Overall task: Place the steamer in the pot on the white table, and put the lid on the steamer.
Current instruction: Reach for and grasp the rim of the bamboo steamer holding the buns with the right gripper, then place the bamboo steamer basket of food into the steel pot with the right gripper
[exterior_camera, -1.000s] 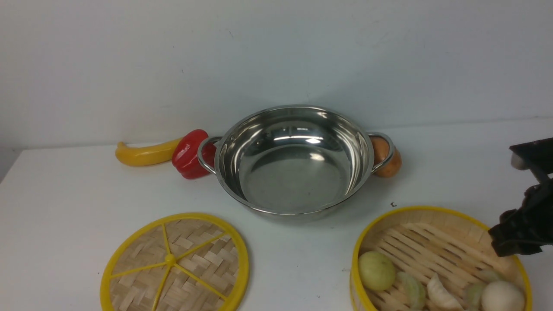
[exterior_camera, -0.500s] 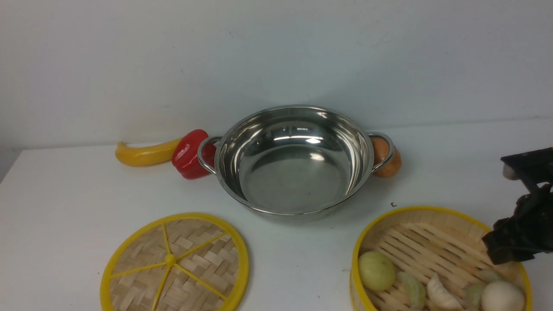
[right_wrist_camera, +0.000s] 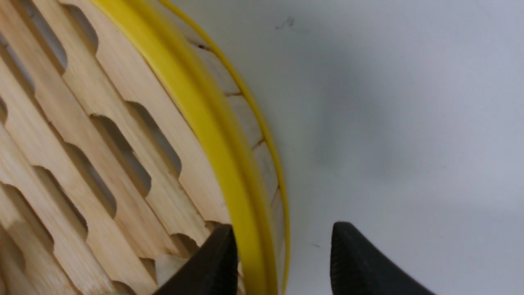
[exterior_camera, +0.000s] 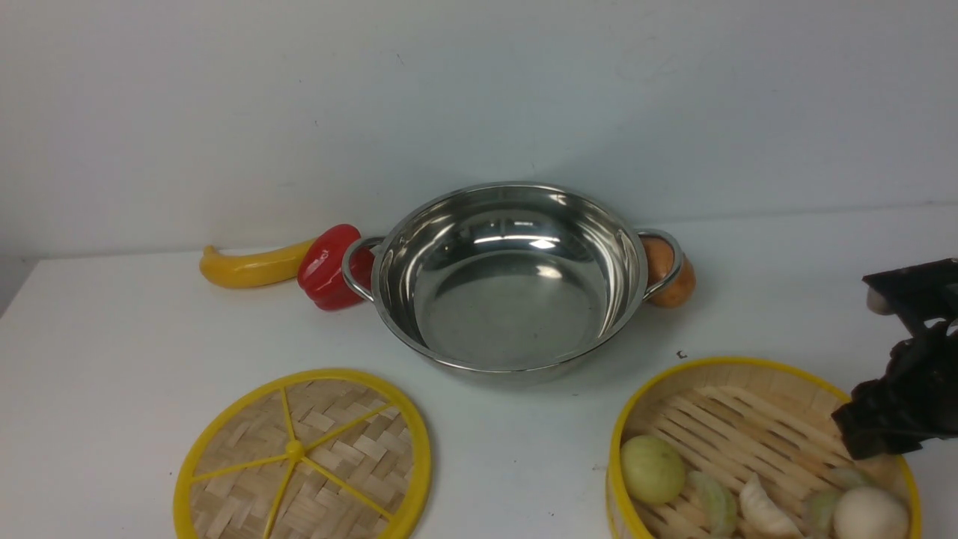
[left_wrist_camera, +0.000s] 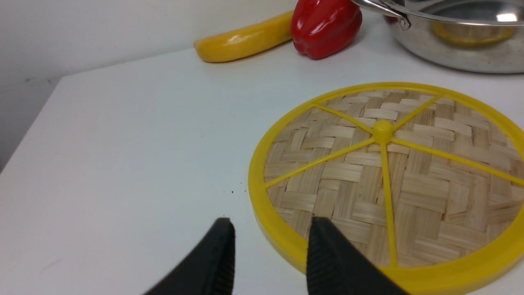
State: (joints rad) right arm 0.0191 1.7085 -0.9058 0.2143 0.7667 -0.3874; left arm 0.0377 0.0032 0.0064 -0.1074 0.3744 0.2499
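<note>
Both jaws of your right gripper (right_wrist_camera: 282, 229) have edged inward and now straddle the steamer (exterior_camera: 748, 419) wall, spread and unclenched; close before lifting.

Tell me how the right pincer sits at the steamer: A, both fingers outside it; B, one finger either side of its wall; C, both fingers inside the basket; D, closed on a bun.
B: the right wrist view shows the right pincer astride the steamer wall, one finger each side.
</note>
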